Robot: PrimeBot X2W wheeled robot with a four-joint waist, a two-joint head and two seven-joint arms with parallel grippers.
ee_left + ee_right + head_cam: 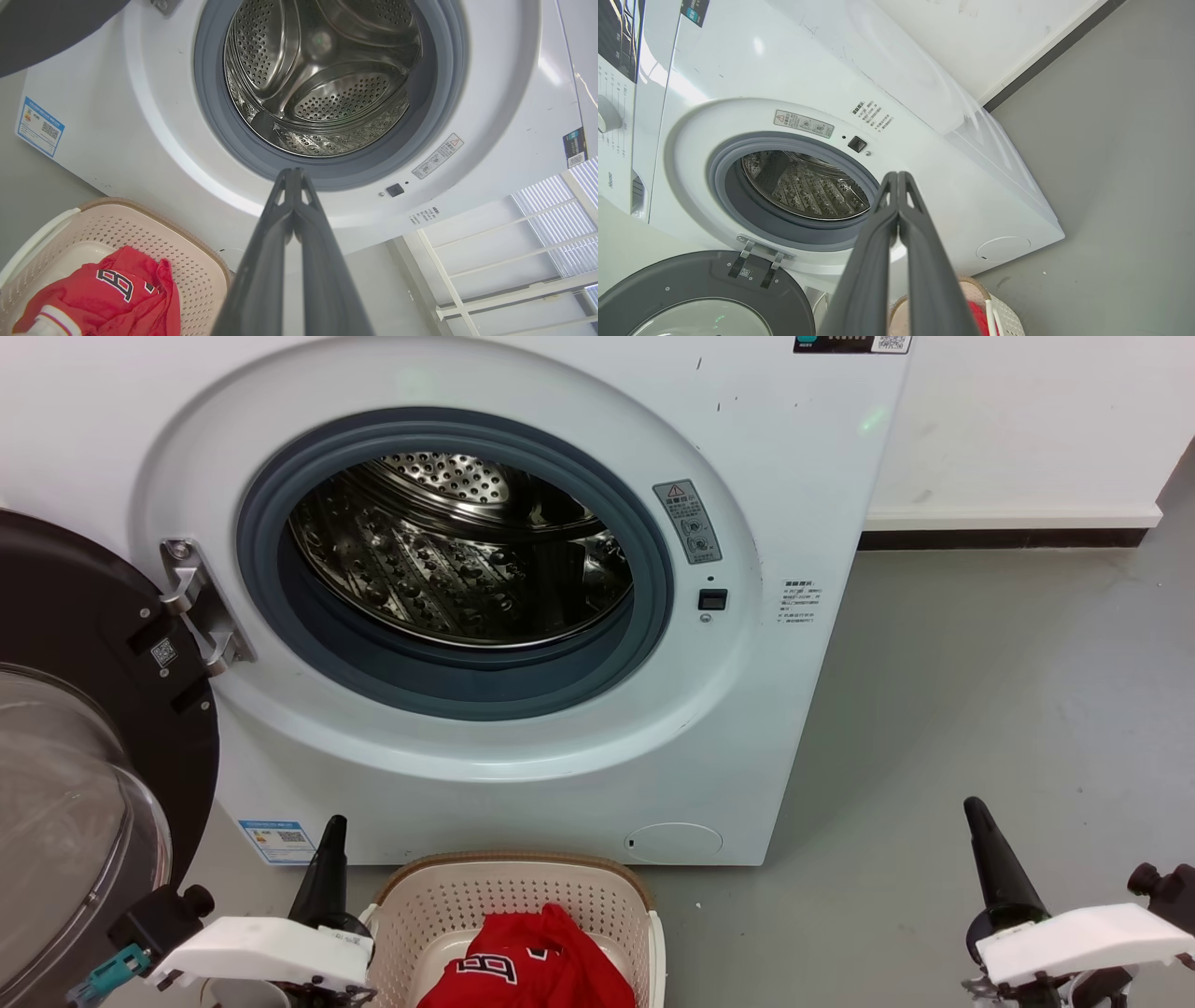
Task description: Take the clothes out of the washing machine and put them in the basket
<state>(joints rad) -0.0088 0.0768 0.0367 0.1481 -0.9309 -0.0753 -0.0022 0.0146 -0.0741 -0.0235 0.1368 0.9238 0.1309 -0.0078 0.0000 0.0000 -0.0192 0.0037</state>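
Drum (448, 560) being shown bare — clothes (546, 961) being contained in basket (420, 905).
The red clothes are being carried by the basket at the bottom centre of the head frame, below the washing machine (803, 523) porthole. The left gripper (334, 829) is being held just left of the basket, fingers pressed together, empty — the nearer arm. The right gripper (973, 810), likewise pressed together and empty, is being held well apart at lower right.
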